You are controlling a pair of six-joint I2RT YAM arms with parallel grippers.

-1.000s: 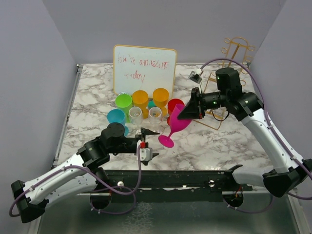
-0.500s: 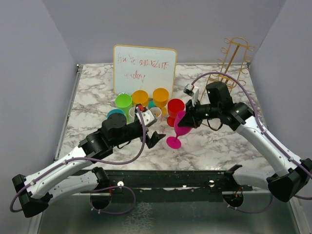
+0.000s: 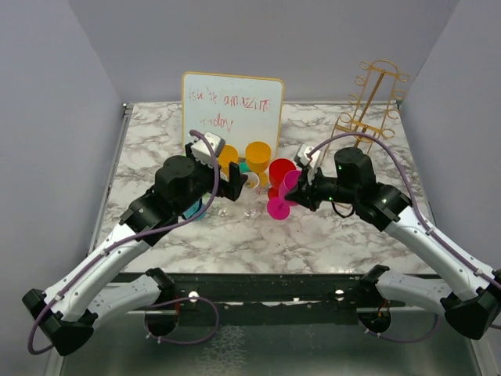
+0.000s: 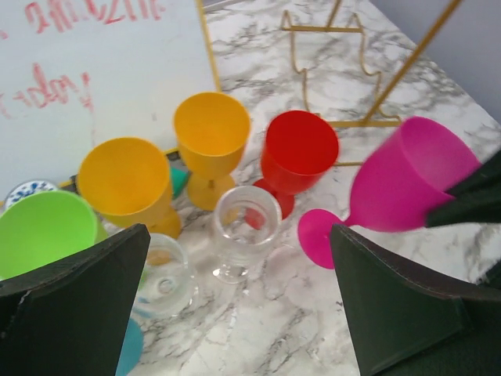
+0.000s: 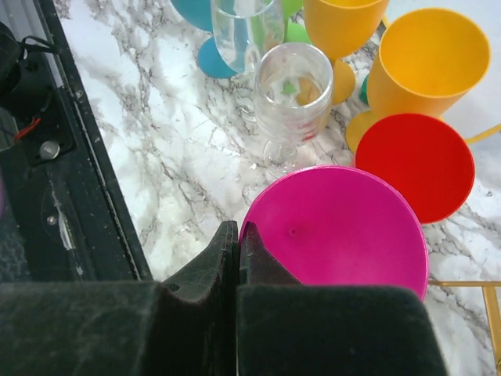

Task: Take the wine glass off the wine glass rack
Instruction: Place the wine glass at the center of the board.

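The wine glass (image 3: 282,197) is magenta plastic and hangs tilted just right of the cup cluster, its foot low over the marble. My right gripper (image 3: 299,191) is shut on its rim; in the right wrist view the jaws (image 5: 239,244) pinch the bowl's edge (image 5: 340,227). The gold wine glass rack (image 3: 371,100) stands at the back right, apart from the glass, with no glass showing on it. My left gripper (image 3: 232,186) is wide open above the clear glasses (image 4: 246,223), holding nothing. From the left wrist the magenta glass (image 4: 399,184) lies to the right.
A whiteboard (image 3: 232,110) stands at the back centre. In front of it cluster a red goblet (image 4: 299,149), two orange ones (image 4: 211,129), a green cup (image 4: 39,231), teal cups and two clear glasses. The rack's wire base (image 4: 337,74) lies to the right of the red goblet.
The right arm has lowered the magenta glass beside the cup cluster. The left arm has swung up and back over the cups, with its jaws opening wide.
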